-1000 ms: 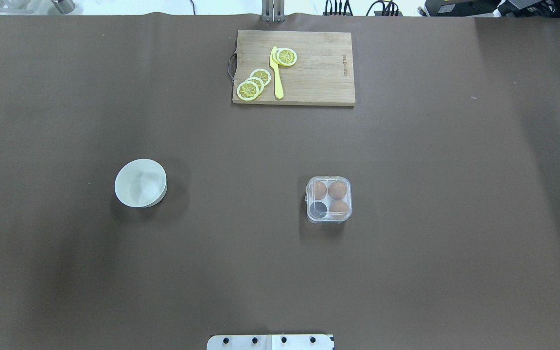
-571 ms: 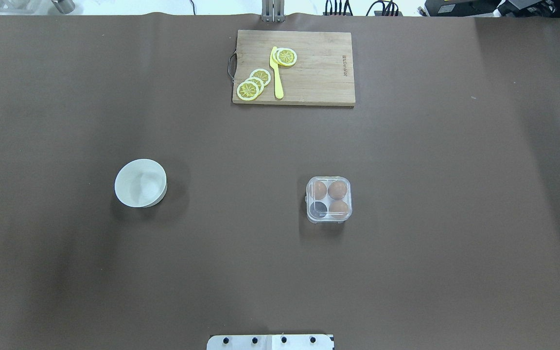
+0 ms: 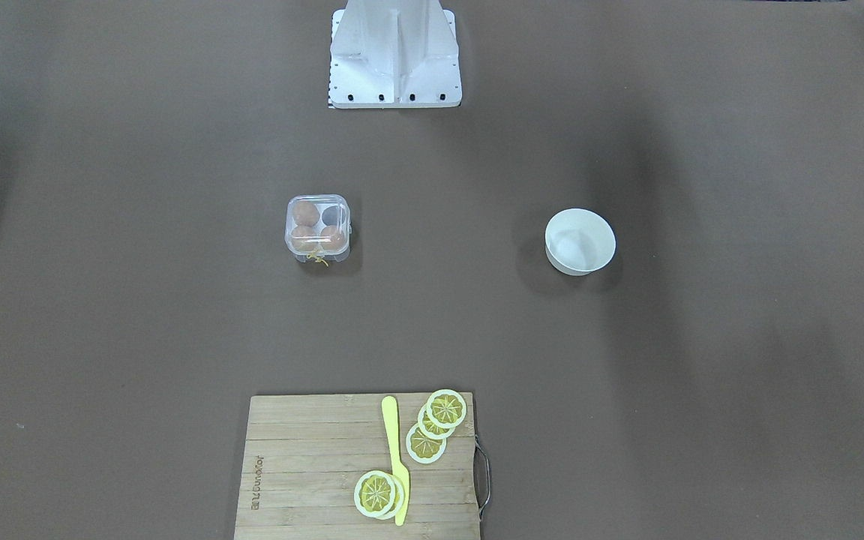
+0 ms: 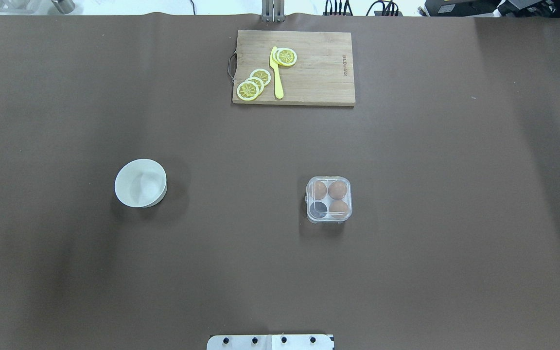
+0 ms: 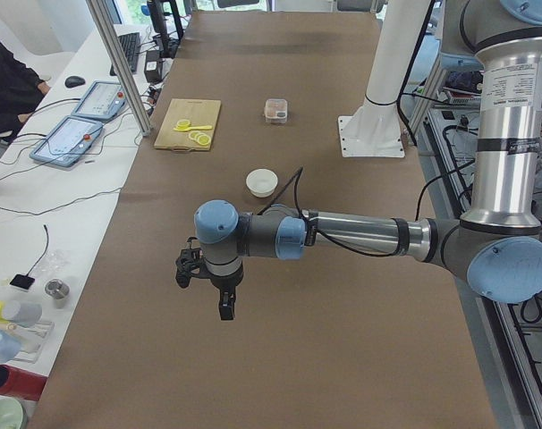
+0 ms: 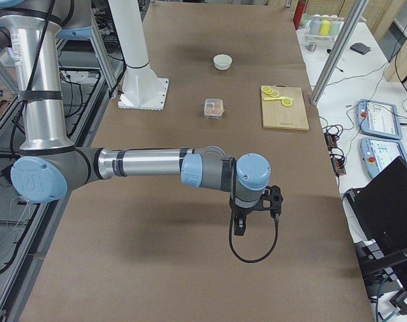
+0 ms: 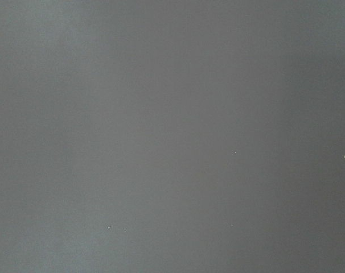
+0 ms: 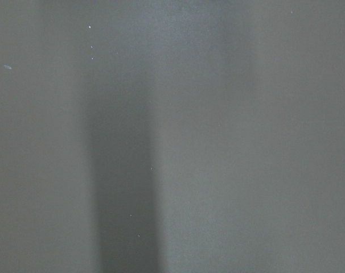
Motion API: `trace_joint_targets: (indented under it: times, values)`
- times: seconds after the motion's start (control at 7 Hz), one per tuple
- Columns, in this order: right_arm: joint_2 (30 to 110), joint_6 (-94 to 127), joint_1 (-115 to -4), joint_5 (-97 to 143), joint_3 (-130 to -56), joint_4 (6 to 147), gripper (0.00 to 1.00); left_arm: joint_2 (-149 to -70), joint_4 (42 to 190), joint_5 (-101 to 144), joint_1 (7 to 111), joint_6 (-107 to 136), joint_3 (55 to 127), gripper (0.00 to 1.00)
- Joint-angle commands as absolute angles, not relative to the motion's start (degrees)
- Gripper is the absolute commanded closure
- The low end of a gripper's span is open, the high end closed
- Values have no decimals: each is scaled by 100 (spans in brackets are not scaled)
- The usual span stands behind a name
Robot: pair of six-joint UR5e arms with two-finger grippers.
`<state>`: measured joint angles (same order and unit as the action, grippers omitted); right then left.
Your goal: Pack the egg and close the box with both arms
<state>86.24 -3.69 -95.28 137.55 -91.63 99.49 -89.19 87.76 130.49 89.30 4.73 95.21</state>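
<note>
Can't tell if either set of jaws is open or closed, you only get them in the side views. They hang over plain brown surface [image 4: 455, 253], left arm [image 5: 342, 237] out at one end, right arm [image 6: 150, 163] at the other. The box [image 4: 329, 199] sits well apart from both, right of the white bowl [image 4: 140, 183], three eggs [image 4: 338, 190] inside, lid seemingly down. I'd confirm it's snapped shut, approaching slow from above.

You have bare surface [image 4: 421, 253] on every side of the box [image 4: 329, 199]. The bowl [image 4: 140, 183] stands well off to its left, and the cutting board [image 4: 319, 82] lies well beyond it.
</note>
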Motion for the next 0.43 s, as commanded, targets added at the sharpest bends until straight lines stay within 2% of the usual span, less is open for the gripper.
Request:
trace_joint_targets:
  times: [0.0, 0.29]
  values:
    - [8622, -369, -9527, 13764, -9176, 9949, 0, -8912, 8771, 13052, 8930, 475, 9519, 1]
    - [8675, -360, -9527, 13825, -9272, 9958, 0, -8921, 8771, 13052, 8930, 475, 9519, 1]
